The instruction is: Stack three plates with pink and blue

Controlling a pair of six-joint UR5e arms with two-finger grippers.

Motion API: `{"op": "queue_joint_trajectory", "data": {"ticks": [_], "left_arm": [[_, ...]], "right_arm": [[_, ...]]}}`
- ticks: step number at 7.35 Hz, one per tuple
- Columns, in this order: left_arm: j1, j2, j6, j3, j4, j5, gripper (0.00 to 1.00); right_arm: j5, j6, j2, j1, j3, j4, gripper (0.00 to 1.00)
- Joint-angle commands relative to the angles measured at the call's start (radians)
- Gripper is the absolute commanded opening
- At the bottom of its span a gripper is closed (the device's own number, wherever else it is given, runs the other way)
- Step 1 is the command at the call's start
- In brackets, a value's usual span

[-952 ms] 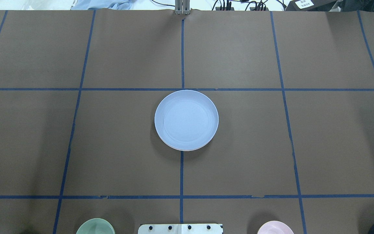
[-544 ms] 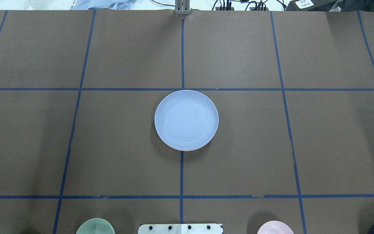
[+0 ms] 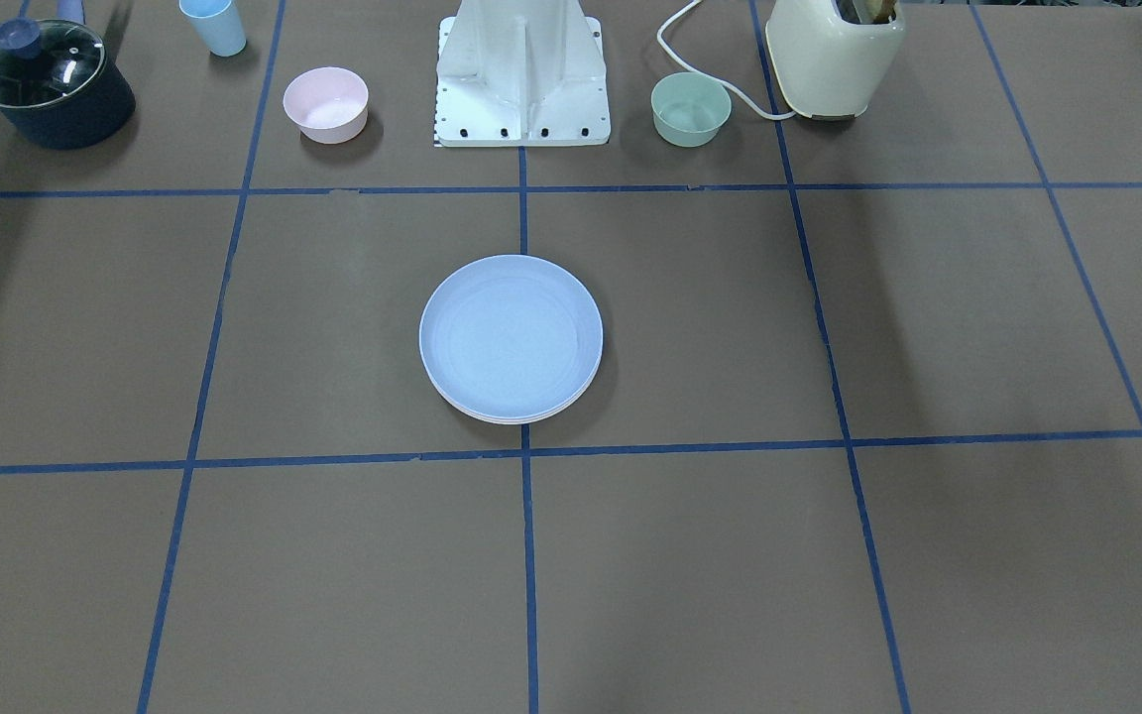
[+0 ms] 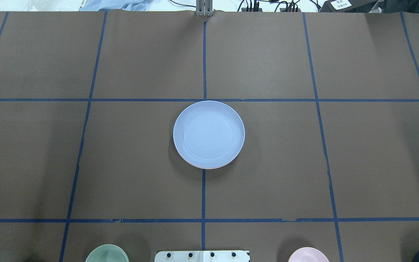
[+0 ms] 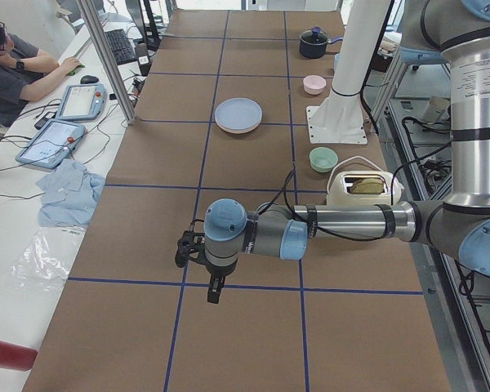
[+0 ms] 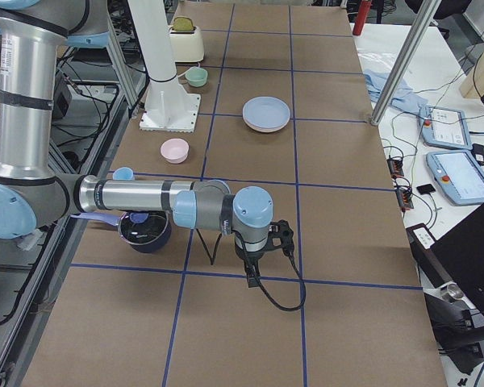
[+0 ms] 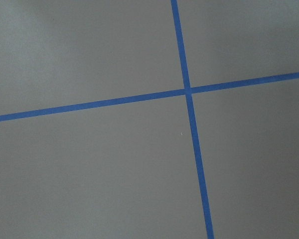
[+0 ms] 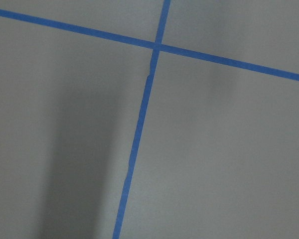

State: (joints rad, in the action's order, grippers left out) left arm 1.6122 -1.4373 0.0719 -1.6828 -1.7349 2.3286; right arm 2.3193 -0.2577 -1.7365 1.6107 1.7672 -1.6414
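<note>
The light blue plate [image 4: 208, 134] lies in the middle of the table on top of a stack; it also shows in the front view [image 3: 512, 337]. Pale rims of the plates under it [image 3: 512, 418] peek out at its edge. The pink and cream-green plates are otherwise hidden, and I cannot tell their rims apart. My left gripper [image 5: 215, 287] hangs over bare table far from the stack. My right gripper [image 6: 250, 276] hangs over the other end. Both show only in the side views, so I cannot tell whether they are open or shut. The wrist views show only brown table and blue tape.
By the robot base [image 3: 521, 69] stand a small pink bowl [image 3: 325, 103], a green bowl [image 3: 691, 108], a light blue cup [image 3: 214, 25], a dark lidded pot [image 3: 51, 82] and a cream toaster [image 3: 834, 55]. An operator [image 5: 12, 69] sits beyond the far table edge.
</note>
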Motion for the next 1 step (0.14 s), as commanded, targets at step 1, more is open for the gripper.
{"op": "queue_joint_trajectory", "data": {"ticks": [1], "left_arm": [[0.0, 0.0, 0.0, 0.0, 0.0, 0.0, 1.0]], "right_arm": [[0.0, 0.0, 0.0, 0.0, 0.0, 0.0, 1.0]]}}
